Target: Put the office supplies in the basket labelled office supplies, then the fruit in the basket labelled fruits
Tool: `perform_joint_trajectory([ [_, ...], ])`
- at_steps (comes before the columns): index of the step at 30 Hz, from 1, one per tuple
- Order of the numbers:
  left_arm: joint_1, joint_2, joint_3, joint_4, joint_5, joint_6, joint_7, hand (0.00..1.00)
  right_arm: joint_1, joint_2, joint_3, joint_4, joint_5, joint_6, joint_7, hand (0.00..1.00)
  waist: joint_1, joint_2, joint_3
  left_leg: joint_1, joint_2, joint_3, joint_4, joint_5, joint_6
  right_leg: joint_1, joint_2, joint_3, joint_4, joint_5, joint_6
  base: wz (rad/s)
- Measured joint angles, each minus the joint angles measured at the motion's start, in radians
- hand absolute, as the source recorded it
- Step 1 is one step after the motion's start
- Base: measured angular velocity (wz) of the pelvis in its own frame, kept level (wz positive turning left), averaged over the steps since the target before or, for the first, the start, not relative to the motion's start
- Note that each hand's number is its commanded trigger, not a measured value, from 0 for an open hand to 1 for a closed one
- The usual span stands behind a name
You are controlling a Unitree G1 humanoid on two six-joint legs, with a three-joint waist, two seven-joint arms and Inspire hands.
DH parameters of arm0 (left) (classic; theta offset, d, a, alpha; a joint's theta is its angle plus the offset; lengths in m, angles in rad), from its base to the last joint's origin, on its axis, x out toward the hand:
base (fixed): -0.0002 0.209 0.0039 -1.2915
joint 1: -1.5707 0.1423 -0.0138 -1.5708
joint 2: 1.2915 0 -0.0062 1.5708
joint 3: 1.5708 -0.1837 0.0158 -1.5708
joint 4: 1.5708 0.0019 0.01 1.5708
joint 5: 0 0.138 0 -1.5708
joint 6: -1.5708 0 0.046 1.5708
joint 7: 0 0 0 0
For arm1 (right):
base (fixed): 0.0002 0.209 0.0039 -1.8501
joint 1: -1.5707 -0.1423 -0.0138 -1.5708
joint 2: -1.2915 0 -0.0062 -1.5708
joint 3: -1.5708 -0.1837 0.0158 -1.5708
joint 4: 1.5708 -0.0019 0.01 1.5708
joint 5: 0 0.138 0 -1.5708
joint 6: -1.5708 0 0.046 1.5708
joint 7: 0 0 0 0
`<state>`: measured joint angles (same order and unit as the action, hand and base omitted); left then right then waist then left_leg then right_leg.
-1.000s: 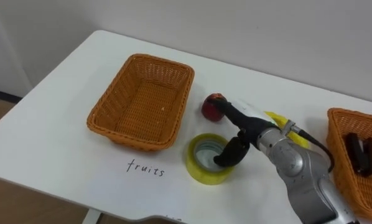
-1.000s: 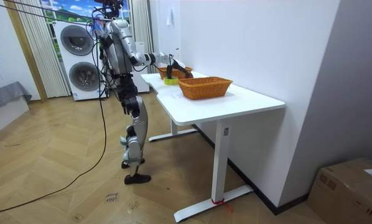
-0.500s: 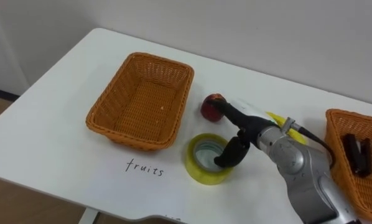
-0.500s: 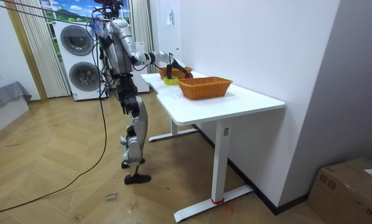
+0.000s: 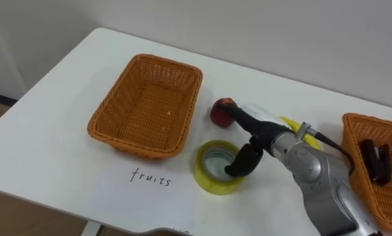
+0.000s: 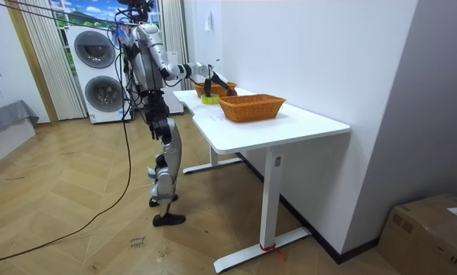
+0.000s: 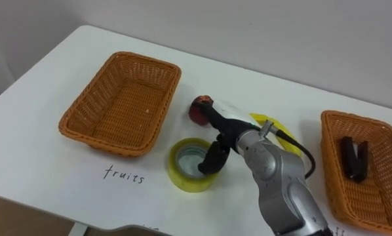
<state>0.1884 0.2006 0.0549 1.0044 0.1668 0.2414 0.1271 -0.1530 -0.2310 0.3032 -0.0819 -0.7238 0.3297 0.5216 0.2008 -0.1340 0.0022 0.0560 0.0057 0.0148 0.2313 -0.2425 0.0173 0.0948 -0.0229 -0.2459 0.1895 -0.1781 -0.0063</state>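
Head-camera view of the white table (image 5: 58,85) with the robot standing upright at its long edge, as the room view shows. The right hand (image 5: 254,128) reaches in from 4 o'clock. Its fingers (image 5: 238,118) are stretched out nearly straight toward 10 o'clock, with the tips at the red apple (image 5: 219,111). Its thumb (image 5: 243,160) hangs down into the hole of the yellow tape roll (image 5: 208,178). The hand is spread wide and grips nothing.

The apple lies on the table at 12 o'clock of the tape roll and just beside the right side of the empty left basket (image 5: 114,108). A handwritten label (image 5: 150,177) sits on the table at 6 o'clock of that basket. A yellow object (image 5: 291,123) is partly hidden behind the wrist; what it is cannot be told. At 3 o'clock, well apart, the right basket (image 5: 360,177) holds a black stapler (image 5: 375,159).

Compared with half a second and one second earlier, the hand keeps the same pose and place against apple and tape. Only the camera has shifted slightly.
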Motion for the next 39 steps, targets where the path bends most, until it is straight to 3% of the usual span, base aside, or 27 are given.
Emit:
perform_joint_trajectory([
  [17, -0.009, 0.012, -0.001, 0.038, 0.0, -0.001, 0.0, 0.0, -0.005, -0.006, 0.023, -0.006, 0.007, -0.001, 0.027, 0.0, 0.002, -0.006, 0.0012, 0.009, 0.005, 0.01, -0.009, 0.002, -0.002, -0.002, 0.007, 0.019, -0.003, 0.001, -0.001, -0.03],
  [18, -0.009, 0.012, -0.001, 0.037, 0.0, -0.002, 0.0, 0.0, -0.005, -0.006, 0.025, -0.006, 0.007, -0.001, 0.027, 0.21, 0.003, -0.006, 0.0012, 0.009, 0.005, 0.011, -0.009, 0.002, -0.003, -0.002, 0.007, 0.019, -0.003, 0.001, -0.002, 0.0],
  [19, -0.009, 0.012, -0.001, 0.038, 0.0, -0.001, 0.0, 0.0, -0.005, -0.006, 0.027, -0.006, 0.007, -0.001, 0.027, 0.53, 0.003, -0.006, 0.0012, 0.01, 0.006, 0.012, -0.009, 0.002, -0.003, -0.002, 0.007, 0.02, -0.003, 0.001, -0.002, 0.0],
  [20, -0.009, 0.013, -0.001, 0.038, 0.0, -0.001, 0.0, 0.0, -0.005, -0.006, 0.027, -0.006, 0.007, -0.001, 0.027, 0.63, 0.003, -0.006, 0.0012, 0.01, 0.006, 0.012, -0.009, 0.002, -0.003, -0.002, 0.007, 0.02, -0.003, 0.001, -0.002, 0.0],
  [21, -0.009, 0.013, -0.001, 0.038, 0.0, -0.001, 0.0, 0.0, -0.005, -0.006, 0.028, -0.006, 0.007, 0.0, 0.027, 1.0, 0.003, -0.006, 0.0011, 0.01, 0.006, 0.012, -0.009, 0.002, -0.003, -0.002, 0.007, 0.02, -0.003, 0.001, -0.002, 0.0],
  [28, -0.01, 0.014, -0.001, 0.042, 0.0, 0.0, 0.0, 0.0, -0.012, -0.006, 0.04, -0.007, 0.012, 0.0, 0.053, 1.0, 0.003, -0.006, 0.001, 0.023, 0.006, 0.013, -0.012, 0.002, -0.003, 0.009, 0.007, 0.019, -0.003, 0.001, -0.002, 0.0],
  [33, -0.029, 0.017, -0.001, 0.061, 0.0, 0.0, -0.001, 0.0, -0.032, -0.007, 0.056, 0.072, 0.021, 0.043, 0.129, 1.0, 0.026, -0.007, 0.0013, 0.025, 0.006, 0.014, -0.013, 0.002, -0.003, 0.01, 0.007, 0.019, -0.003, 0.001, -0.002, 0.0],
  [39, -0.032, 0.02, 0.0, 0.076, 0.0, 0.0, -0.005, 0.0, -0.06, -0.01, 0.065, 0.079, 0.005, 0.043, 0.143, 1.0, 0.028, -0.009, 0.0012, 0.024, 0.007, 0.016, -0.02, 0.002, -0.003, 0.008, 0.007, 0.018, -0.004, 0.001, -0.002, 0.0],
])
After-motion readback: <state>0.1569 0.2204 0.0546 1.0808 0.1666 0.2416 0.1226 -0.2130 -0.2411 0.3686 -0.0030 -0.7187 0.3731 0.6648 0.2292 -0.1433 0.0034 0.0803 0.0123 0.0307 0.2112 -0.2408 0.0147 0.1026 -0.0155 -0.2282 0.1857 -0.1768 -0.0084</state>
